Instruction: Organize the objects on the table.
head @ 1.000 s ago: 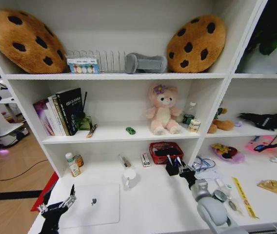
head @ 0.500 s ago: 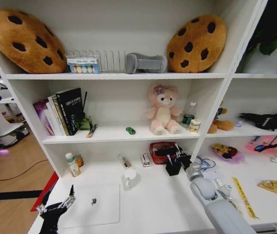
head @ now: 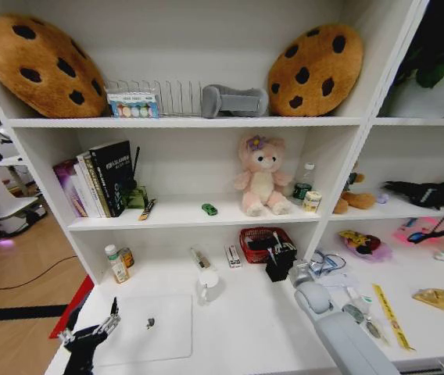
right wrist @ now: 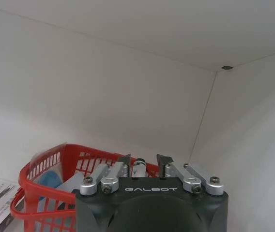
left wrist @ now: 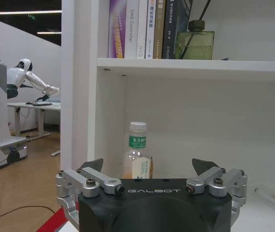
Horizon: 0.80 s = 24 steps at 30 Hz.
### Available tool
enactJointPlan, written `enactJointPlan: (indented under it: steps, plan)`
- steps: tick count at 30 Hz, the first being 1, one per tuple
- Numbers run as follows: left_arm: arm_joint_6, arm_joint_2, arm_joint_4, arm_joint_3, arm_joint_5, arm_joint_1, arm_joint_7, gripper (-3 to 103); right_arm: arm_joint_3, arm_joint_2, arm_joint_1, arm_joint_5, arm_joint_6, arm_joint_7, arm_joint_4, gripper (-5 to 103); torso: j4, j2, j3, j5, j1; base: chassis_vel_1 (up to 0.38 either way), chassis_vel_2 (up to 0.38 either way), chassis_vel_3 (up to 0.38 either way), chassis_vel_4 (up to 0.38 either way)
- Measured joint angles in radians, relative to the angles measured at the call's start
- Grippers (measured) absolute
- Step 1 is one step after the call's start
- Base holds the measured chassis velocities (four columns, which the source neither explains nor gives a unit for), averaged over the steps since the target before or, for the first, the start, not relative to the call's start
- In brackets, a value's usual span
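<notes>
Two tools: your right tool (right wrist: 144, 165) grips a white pen-like item (right wrist: 138, 167) over the red basket (right wrist: 55, 166), apparently to drop it in. Left tool (left wrist: 148, 169) idles released by the laptop (head: 148, 328) on the table (head: 245, 332).

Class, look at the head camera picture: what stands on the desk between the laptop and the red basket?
In the head view, a white mug stands on the desk between the laptop and the red basket.
</notes>
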<state>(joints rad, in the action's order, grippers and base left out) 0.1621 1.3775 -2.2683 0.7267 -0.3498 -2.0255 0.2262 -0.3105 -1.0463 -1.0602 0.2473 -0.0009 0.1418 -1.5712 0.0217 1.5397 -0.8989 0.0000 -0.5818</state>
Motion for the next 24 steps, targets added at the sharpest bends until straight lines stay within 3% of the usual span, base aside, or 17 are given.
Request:
enactJointPlan:
  steps: [2, 4, 11, 16, 19, 24]
  plan:
    - [0.000, 0.000, 0.001, 0.000, -0.002, 0.001, 0.000, 100, -0.002, -0.001, -0.007, -0.002, 0.000, 0.000, -0.006, 31, 0.0000, 0.000, 0.000, 0.0000, 0.000, 0.000, 0.000, 0.000, 0.000]
    - [0.000, -0.003, 0.007, 0.001, -0.007, 0.003, 0.000, 100, -0.012, -0.003, -0.032, -0.003, 0.000, 0.002, -0.029, 47, -0.0001, 0.000, 0.000, 0.0000, 0.000, 0.000, 0.000, 0.000, 0.000]
    - [0.001, -0.002, 0.008, 0.000, -0.007, 0.005, 0.000, 100, -0.042, 0.006, -0.100, 0.025, -0.017, 0.013, -0.122, 69, -0.0003, 0.000, 0.000, -0.0001, 0.000, 0.000, 0.000, 0.000, 0.000]
    - [0.005, -0.001, 0.007, -0.002, -0.005, 0.005, -0.004, 100, -0.086, 0.003, -0.243, 0.044, 0.005, -0.002, -0.242, 90, 0.0001, 0.000, 0.000, 0.0000, 0.000, 0.000, 0.000, 0.000, 0.000]
    - [0.008, 0.000, 0.003, -0.002, -0.004, 0.004, -0.005, 100, -0.107, -0.006, -0.304, 0.051, 0.013, -0.007, -0.292, 99, 0.0000, 0.000, 0.000, 0.0000, 0.000, 0.000, 0.000, 0.000, 0.000]
    - [0.011, 0.003, -0.003, 0.004, -0.003, -0.002, -0.006, 100, -0.163, -0.031, -0.438, 0.016, 0.032, -0.021, -0.398, 100, -0.0002, 0.000, 0.000, -0.0001, 0.000, 0.000, 0.000, 0.000, 0.000]
